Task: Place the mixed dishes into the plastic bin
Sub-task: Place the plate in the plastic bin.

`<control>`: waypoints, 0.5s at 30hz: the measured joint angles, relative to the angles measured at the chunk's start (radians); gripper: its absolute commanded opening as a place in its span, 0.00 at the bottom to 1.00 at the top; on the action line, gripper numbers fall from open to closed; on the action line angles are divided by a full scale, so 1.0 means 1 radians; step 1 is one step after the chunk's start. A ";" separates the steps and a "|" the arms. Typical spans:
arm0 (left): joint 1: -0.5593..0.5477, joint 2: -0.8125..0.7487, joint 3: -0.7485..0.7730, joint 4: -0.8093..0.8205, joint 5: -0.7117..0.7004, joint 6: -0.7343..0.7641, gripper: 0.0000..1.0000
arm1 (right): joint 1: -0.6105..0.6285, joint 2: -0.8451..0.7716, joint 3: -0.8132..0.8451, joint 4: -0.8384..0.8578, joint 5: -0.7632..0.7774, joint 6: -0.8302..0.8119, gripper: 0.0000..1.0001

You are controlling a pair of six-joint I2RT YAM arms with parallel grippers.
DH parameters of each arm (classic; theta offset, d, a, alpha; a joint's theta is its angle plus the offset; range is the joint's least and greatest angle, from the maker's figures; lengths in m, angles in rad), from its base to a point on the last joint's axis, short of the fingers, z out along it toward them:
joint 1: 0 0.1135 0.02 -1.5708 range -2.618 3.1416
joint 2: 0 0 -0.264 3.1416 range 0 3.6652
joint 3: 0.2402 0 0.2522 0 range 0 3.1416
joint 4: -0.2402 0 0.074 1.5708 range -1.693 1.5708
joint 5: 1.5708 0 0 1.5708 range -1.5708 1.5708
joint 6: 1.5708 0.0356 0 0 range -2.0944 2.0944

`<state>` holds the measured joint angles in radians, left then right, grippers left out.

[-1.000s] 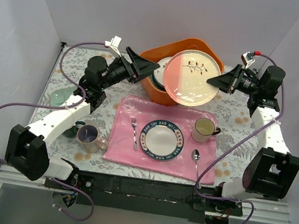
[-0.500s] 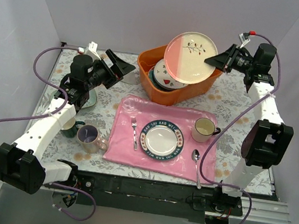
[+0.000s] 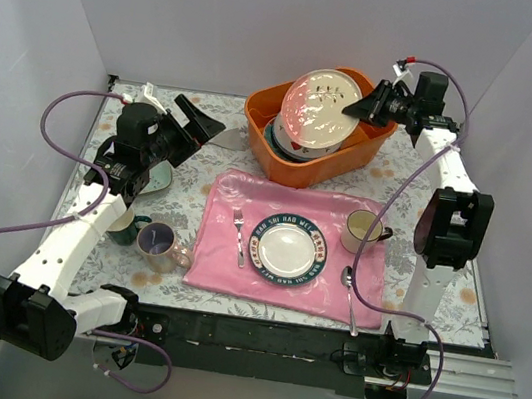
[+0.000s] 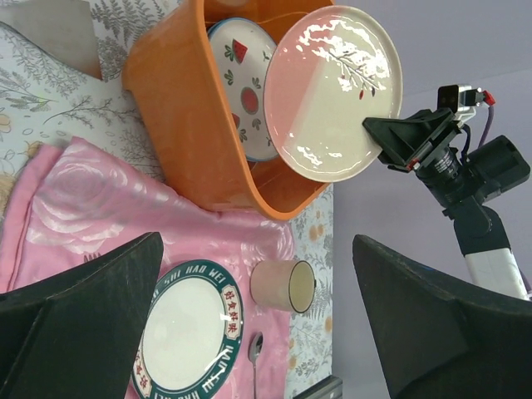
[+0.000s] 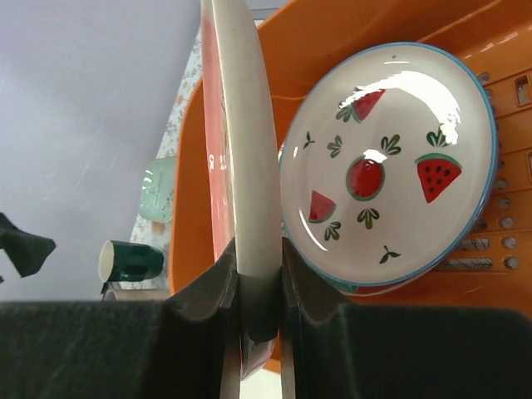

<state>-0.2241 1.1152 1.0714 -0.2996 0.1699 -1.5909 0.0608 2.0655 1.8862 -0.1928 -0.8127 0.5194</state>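
Pink-and-cream round plate (image 3: pixel 315 111) is clamped on edge in the right jaws, over the orange plastic bin (image 3: pixel 291 170) at their 8 o'clock; left jaws gaping.

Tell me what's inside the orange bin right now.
A white plate with watermelon marks sits inside the orange bin. The pink-and-cream plate, pinched by the right gripper, covers part of the bin; anything under the watermelon plate is hidden.
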 measured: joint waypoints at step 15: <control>0.012 0.001 0.000 -0.051 -0.035 0.015 0.98 | 0.045 0.113 0.031 -0.055 0.088 -0.061 0.05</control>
<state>-0.2123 1.1164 1.0714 -0.3504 0.1352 -1.5757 0.1062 2.1780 1.9167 -0.2474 -0.7246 0.4580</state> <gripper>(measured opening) 0.981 0.230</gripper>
